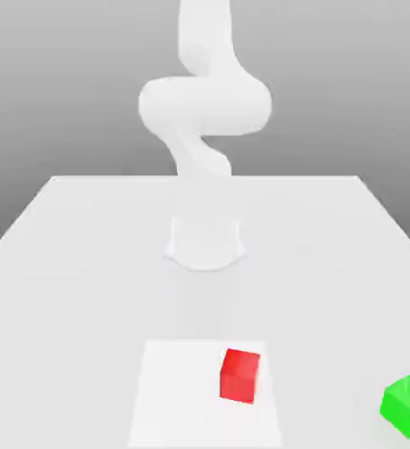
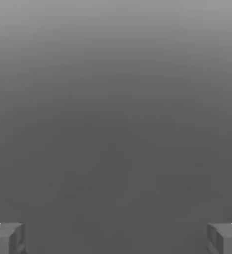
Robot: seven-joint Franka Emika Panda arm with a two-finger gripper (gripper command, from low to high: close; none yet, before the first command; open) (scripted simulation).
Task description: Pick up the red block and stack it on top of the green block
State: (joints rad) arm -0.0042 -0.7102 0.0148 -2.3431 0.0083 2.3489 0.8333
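You have yet to begin: your gripper (image 2: 116, 238) gapes wide and empty, the small matte red cube (image 1: 240, 375) sits apart from the matte green cube (image 1: 406, 405).

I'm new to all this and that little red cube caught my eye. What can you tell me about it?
The red block is a small, plain, bright red cube with smooth matte faces, its top lighter than the sides. It sits flat on a paler square patch of the white table, turned slightly askew, near the exterior view's lower edge. Nothing touches it but the surface beneath. The green block lies well apart, toward the exterior view's right.
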